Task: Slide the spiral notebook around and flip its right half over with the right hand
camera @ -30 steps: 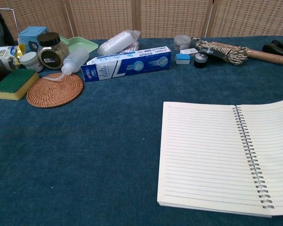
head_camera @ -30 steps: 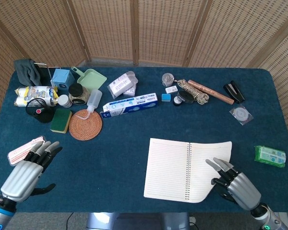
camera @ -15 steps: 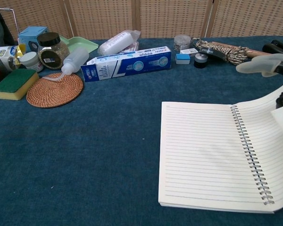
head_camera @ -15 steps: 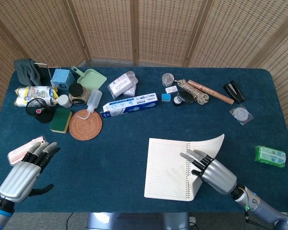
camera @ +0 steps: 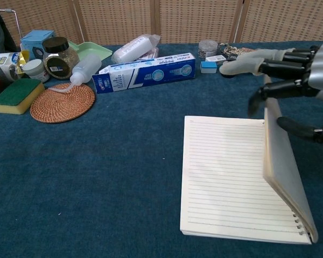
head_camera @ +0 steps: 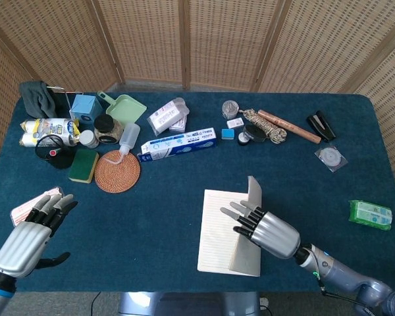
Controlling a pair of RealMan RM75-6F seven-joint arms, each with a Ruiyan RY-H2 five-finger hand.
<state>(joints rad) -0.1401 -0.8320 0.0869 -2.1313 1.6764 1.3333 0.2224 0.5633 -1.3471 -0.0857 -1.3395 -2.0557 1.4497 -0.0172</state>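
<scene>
The spiral notebook [head_camera: 218, 230] [camera: 223, 172] lies open near the table's front edge, right of centre. Its lined left page is flat. Its right half [head_camera: 245, 260] [camera: 286, 172] stands almost upright along the spiral. My right hand [head_camera: 266, 232] [camera: 293, 75] holds that half near its top edge, with the fingers [camera: 242, 65] reaching over to the left and the thumb behind it. My left hand [head_camera: 26, 238] hovers over the front left corner, fingers spread and holding nothing; the chest view does not show it.
A pink packet [head_camera: 34, 205] lies just beyond the left hand. A woven coaster [head_camera: 117, 171], a sponge [head_camera: 83, 164] and a blue toothpaste box [head_camera: 178, 145] sit behind the notebook. A green wipes pack [head_camera: 370, 214] lies at the right edge. Rope and small items line the back.
The right hand swept left from the flat right page, and the right half rose from lying flat to standing nearly upright. The left hand barely moved.
</scene>
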